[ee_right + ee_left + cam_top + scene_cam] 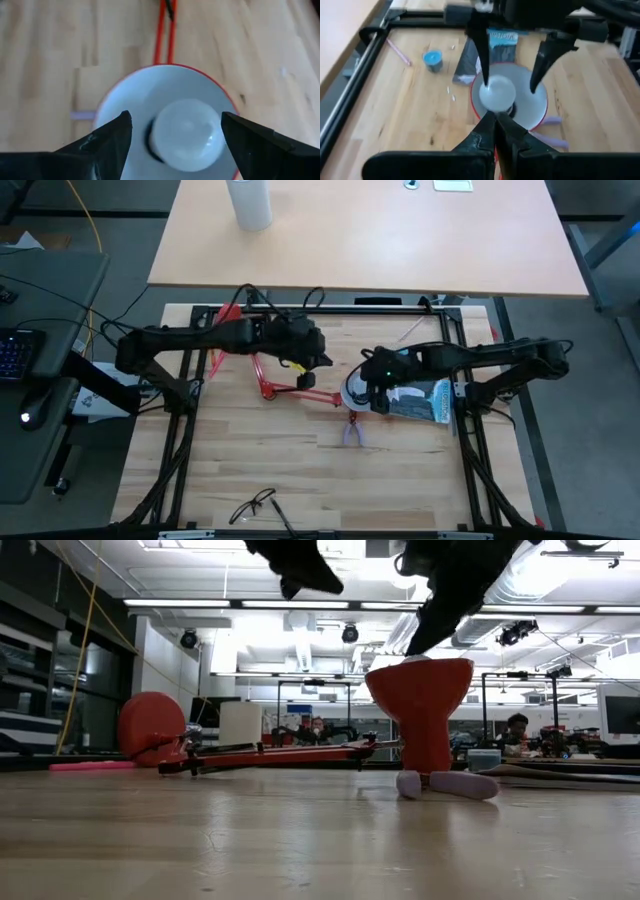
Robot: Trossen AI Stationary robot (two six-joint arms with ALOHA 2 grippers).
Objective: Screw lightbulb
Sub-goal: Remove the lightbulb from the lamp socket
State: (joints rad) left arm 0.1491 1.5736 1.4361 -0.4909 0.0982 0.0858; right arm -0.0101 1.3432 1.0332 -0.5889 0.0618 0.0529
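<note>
**Bulb seated in shade, right jaws apart**

The bulb's screw base is hidden inside the lamp shade; only the globe is seen. In the low view the bulb is masked by the shade wall. The right gripper is held directly above the shade, fingers spread either side of the bulb, not touching it. The left gripper is pinched together well above the shade and off to its left.

2 dark robot arms on black metal frames.
Each matte black arm has chunky joints, thin cables, and 2 pointed fingers.
</note>
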